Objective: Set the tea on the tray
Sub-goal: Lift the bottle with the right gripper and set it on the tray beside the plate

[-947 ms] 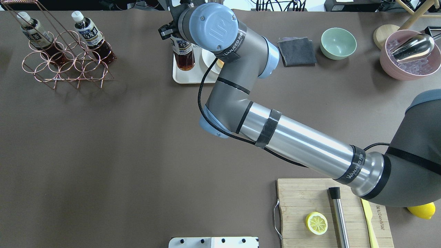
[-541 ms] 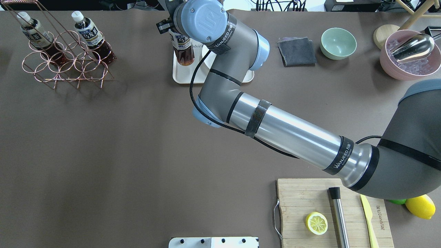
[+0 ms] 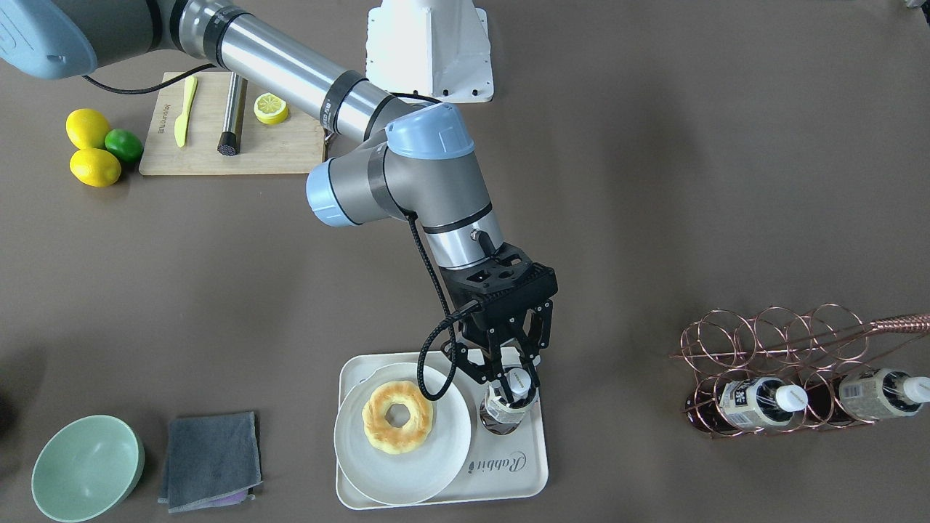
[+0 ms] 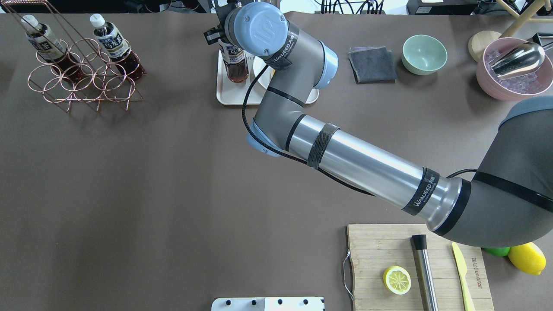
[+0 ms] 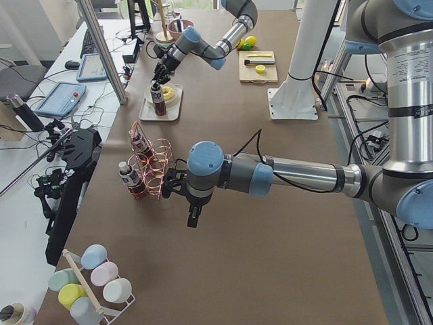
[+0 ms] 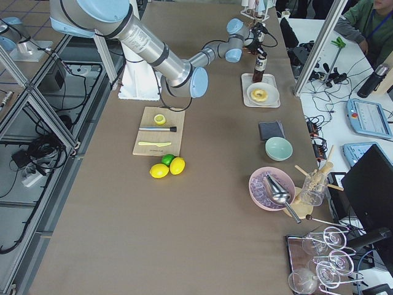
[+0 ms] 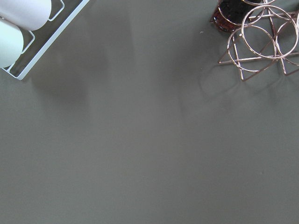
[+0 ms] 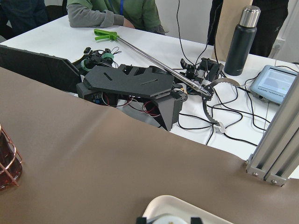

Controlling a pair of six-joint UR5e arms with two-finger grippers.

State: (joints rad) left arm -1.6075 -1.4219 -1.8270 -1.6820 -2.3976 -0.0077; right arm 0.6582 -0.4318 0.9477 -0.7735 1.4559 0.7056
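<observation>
The tea (image 3: pixel 505 414), a small bottle of dark drink with a white cap, stands upright at the corner of the off-white "Rabbit" tray (image 3: pixel 465 488) beside the round plate. My right gripper (image 3: pixel 514 372) comes down from above and is shut on the tea's neck. In the overhead view the tea (image 4: pixel 236 65) shows under the right wrist, over the tray (image 4: pixel 224 93). I cannot tell whether its base touches the tray. My left gripper (image 5: pixel 193 218) hangs over bare table near the copper rack; I cannot tell if it is open or shut.
A white plate (image 3: pixel 436 465) with a doughnut (image 3: pixel 396 418) fills most of the tray. Two alike bottles (image 3: pixel 755 401) lie in the copper rack (image 3: pixel 785 341). A grey cloth (image 3: pixel 211 461), a green bowl (image 3: pixel 87 465), a cutting board (image 3: pixel 290 152) and lemons (image 3: pixel 91 145) lie around.
The right arm has carried the tea farther across the tray, first away and slightly left, then a little right. The rack and its two bottles have not moved.
</observation>
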